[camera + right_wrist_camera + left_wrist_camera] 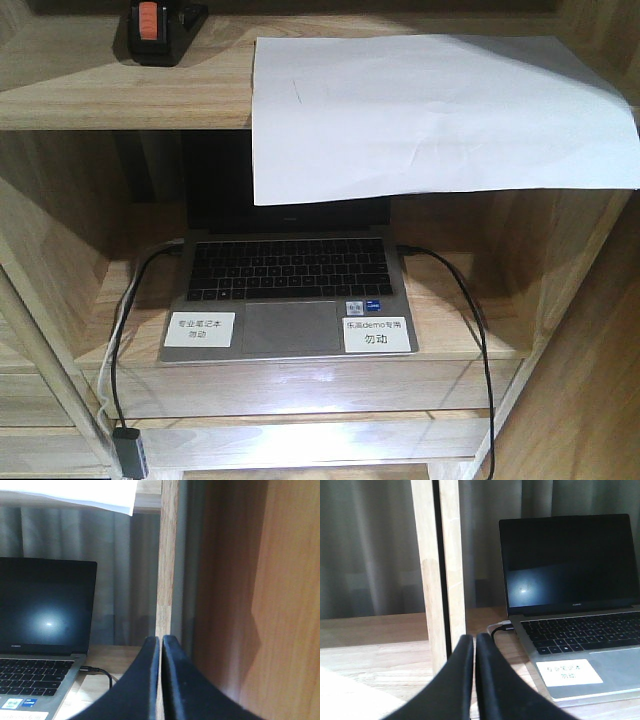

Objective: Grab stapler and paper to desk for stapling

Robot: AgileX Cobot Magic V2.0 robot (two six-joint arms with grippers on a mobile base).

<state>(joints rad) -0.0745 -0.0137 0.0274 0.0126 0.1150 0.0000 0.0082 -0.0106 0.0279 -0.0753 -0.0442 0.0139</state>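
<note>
small black desk stapler with orange-red top patch: far left on the upper light-wood counter, long axis front to back. plain white creased paper sheet: same counter, right side, front edge overhanging the open grey laptop. left gripper, right gripper: jaws pressed together, empty, down at laptop level; both items lie above, stapler likely nearer the left arm.

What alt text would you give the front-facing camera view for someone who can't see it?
A white paper lies on a wooden shelf, its front hanging down over an open laptop below. A black stapler with an orange patch sits on the shelf's left, apart from the paper. Two white labels are stuck on the laptop.
</note>
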